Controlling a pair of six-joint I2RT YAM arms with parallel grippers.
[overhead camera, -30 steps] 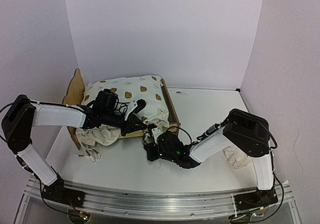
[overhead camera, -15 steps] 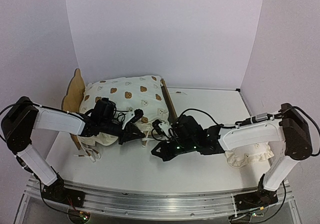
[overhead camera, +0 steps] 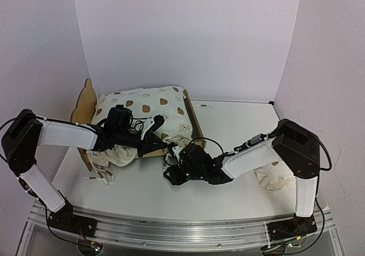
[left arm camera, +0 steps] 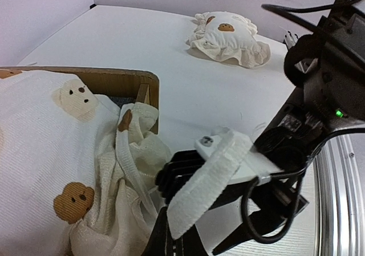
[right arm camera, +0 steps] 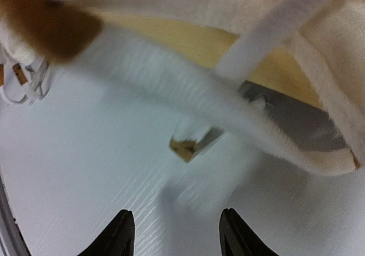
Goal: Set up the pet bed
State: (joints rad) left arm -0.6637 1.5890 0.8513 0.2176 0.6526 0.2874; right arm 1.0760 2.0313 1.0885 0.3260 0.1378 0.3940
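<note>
Centre-left of the top view, pet bed (overhead camera: pixel 196 126): plywood frame on table (overhead camera: pixel 242 122), bear-print cushion (overhead camera: pixel 142 105) bunched over it.
Left gripper (left arm camera: pixel 173 242): closed, pinching a cushion tie (left arm camera: pixel 199 189).
Right gripper (right arm camera: pixel 174 233): fingers apart, empty, low over the table.

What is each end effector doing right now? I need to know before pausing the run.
Left end effector: closed on a cushion tie.
Right end effector: open, holding nothing.

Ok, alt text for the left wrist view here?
The left gripper, shut on a white cushion tie, hovers by the plywood pet bed's corner, bear-print cushion spilling over it. The right arm sits close; a ruffled pillow lies beyond.
</note>
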